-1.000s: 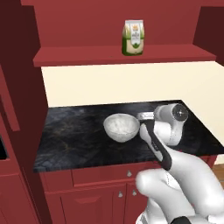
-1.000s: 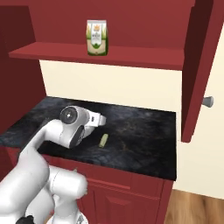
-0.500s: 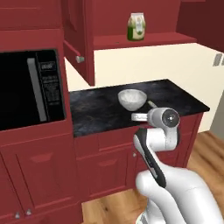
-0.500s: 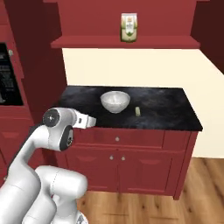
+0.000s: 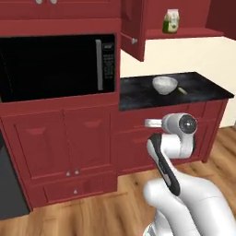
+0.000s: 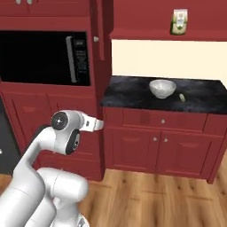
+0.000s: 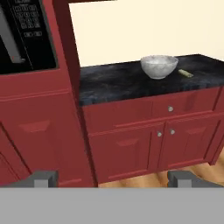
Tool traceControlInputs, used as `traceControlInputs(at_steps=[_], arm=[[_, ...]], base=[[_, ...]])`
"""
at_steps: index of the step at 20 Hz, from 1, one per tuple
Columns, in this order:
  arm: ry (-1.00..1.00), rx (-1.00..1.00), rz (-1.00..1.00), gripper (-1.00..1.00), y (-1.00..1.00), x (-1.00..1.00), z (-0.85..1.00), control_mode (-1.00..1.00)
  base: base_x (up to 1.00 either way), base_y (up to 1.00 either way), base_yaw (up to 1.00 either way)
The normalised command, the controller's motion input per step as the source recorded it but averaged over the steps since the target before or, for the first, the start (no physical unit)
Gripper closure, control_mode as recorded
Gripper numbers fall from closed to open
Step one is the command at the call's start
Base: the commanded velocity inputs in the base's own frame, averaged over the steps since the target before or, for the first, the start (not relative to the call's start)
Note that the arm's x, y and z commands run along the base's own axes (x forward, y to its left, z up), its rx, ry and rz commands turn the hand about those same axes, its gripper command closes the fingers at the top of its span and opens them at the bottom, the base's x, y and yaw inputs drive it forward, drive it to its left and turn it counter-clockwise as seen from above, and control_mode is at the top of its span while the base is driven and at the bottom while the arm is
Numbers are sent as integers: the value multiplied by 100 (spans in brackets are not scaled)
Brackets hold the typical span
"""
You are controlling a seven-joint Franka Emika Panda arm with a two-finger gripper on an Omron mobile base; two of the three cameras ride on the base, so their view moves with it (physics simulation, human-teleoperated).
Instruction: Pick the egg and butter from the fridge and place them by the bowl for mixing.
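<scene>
While my jaws stand wide apart holding nothing, I see the bowl (image 7: 159, 66) upright on the dark worktop (image 7: 118, 83), a small greenish stick (image 7: 185, 73) just beside it.

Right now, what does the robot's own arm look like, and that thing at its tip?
The glossy white rounded arm has fat tube-like segments, a black strip along one side and a grey round cap with a dark centre at its joint. No loose cables show. The pincer ends in two small, dark grey, blocky fingertips.

Bowl (image 5: 164, 85) on counter (image 5: 138, 92), right of microwave (image 5: 55, 67).
</scene>
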Motion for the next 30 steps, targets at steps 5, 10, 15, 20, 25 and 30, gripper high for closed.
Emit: traceControlInputs(at_steps=[5, 10, 15, 20, 25, 30], arm=[[0, 0, 0, -100, 0, 0, 0, 100], [0, 0, 0, -100, 0, 0, 0, 100], [0, 0, 0, -100, 0, 0, 0, 100], [0, 0, 0, -100, 0, 0, 0, 100], [0, 0, 0, -100, 0, 0, 0, 100], [0, 0, 0, -100, 0, 0, 0, 100]], base=[[-100, 87, 32], [-100, 100, -11], [-38, 97, -23], [-42, 60, 66], [-44, 63, 65], [-38, 59, 62]])
